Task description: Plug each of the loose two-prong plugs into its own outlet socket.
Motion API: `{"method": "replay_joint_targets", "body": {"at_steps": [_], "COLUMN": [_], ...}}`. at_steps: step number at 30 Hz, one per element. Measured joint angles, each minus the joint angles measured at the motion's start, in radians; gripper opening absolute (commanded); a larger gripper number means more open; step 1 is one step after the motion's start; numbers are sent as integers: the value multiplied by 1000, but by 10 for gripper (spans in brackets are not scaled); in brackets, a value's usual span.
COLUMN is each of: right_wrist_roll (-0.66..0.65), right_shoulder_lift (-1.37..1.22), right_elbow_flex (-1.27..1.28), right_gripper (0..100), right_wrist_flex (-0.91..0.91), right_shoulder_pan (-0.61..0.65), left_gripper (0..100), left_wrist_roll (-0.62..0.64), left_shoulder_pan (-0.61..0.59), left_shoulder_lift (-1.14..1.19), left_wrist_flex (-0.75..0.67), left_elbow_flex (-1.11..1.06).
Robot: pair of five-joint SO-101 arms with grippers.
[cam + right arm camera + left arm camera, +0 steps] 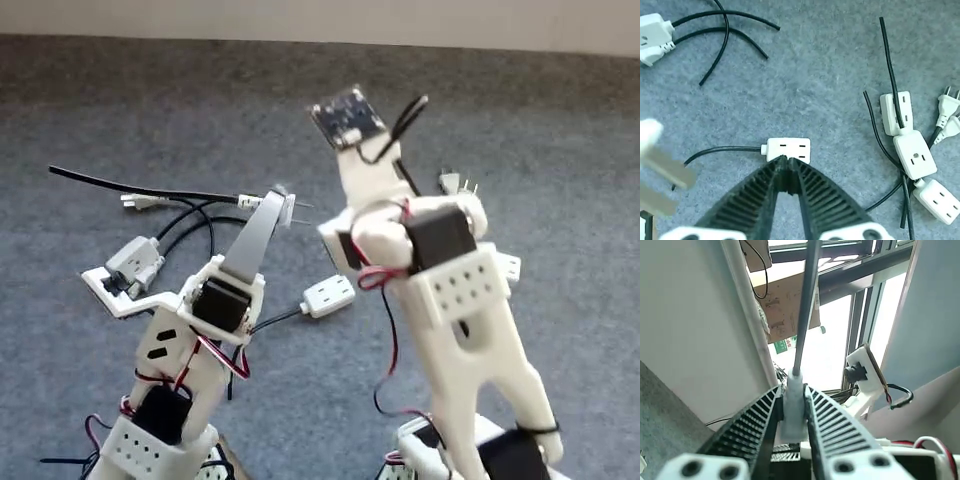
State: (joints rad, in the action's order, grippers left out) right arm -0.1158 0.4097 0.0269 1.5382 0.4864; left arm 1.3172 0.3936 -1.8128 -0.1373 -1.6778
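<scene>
White plug [792,412] on a dark cord [805,315] sits clamped in left hand [792,387]; right hand [788,162] pressed together.

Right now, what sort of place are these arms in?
Likely an indoor room, perhaps an office or lab: grey carpet underneath, a big window with cardboard against it, and outlet sockets strewn about.

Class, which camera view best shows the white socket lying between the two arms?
The right wrist view: the socket lies face up, slots plain. The high view shows it farther off, slots faint. The left wrist view faces a window.
</scene>
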Motion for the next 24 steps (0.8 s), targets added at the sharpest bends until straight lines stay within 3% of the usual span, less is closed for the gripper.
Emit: {"method": "replay_joint_targets", "body": {"at_steps": [8, 24], "right_wrist_roll": [17, 17], "right_shoulder_lift": [-107, -110], "right_elbow_flex": [-144, -207], "right_gripper": [8, 8], "right_wrist_flex": [12, 118], "right_shoulder_pan": [41, -8], "left_gripper": [6, 6], "left_wrist_roll": [0, 2], "left_shoulder_pan": [43, 57], "left_shoulder_lift": [-2, -2], "left_wrist_flex": [89, 95], "left_elbow_flex": [0, 0]}}
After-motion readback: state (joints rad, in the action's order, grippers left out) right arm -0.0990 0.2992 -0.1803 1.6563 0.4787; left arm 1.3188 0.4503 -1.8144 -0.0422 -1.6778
